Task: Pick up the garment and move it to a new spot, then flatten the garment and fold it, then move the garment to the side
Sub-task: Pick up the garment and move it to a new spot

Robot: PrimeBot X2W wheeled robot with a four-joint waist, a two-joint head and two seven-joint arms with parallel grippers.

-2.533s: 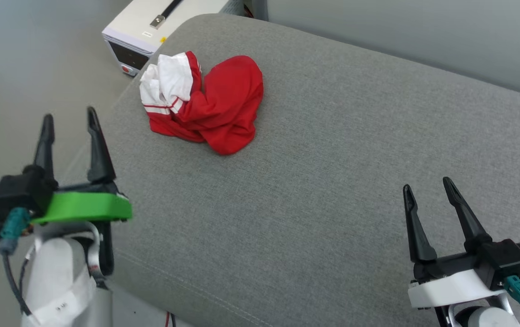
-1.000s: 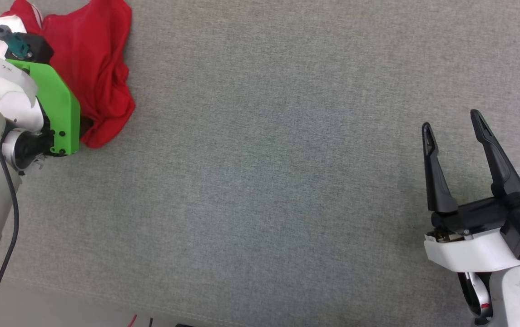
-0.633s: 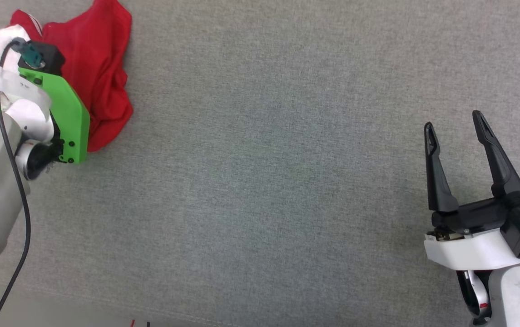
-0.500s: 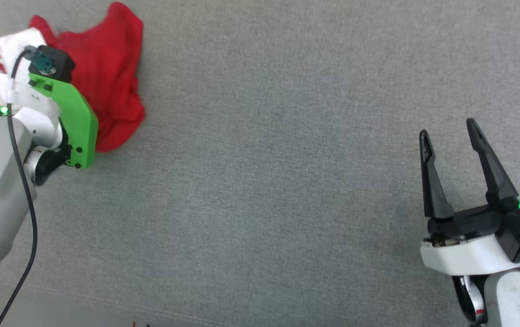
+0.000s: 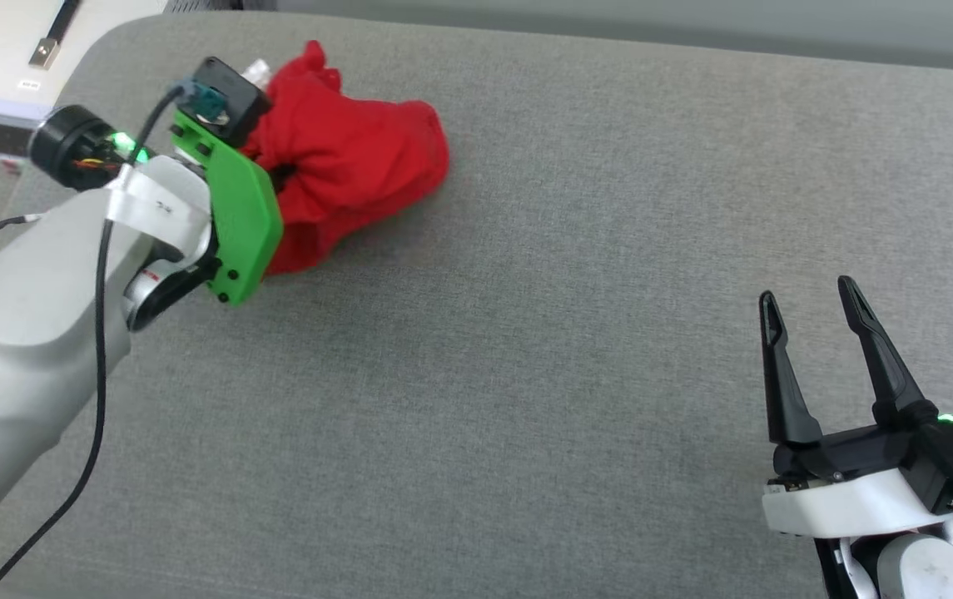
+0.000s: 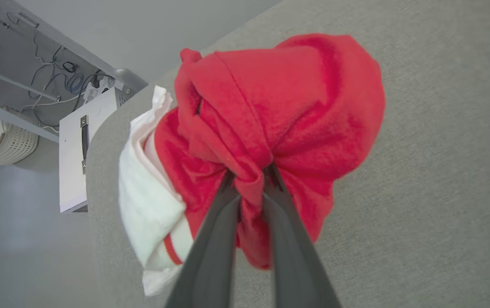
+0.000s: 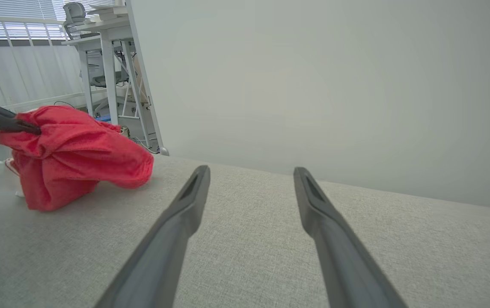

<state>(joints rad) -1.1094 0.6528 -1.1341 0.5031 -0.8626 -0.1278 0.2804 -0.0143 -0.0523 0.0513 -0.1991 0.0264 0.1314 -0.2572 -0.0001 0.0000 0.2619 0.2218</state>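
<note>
- Left gripper: fingers clamped on a fold of the bunched red garment, whose bottom rests on the grey cushion.
- Right gripper: fingers spread, holding nothing, well apart from the garment.

Your left gripper: fingers nearly together, a fold of the garment pinched between the jaws, cloth bunched just beyond the tips. Your right gripper: fingers spread wide, jaws parted.

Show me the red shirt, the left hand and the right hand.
red shirt (image 5: 359, 158), head view, on its bunched red body.
left hand (image 6: 251, 182), left wrist view, between fingertips pinching the shirt.
right hand (image 5: 807, 293), head view, between its open fingertips.
</note>
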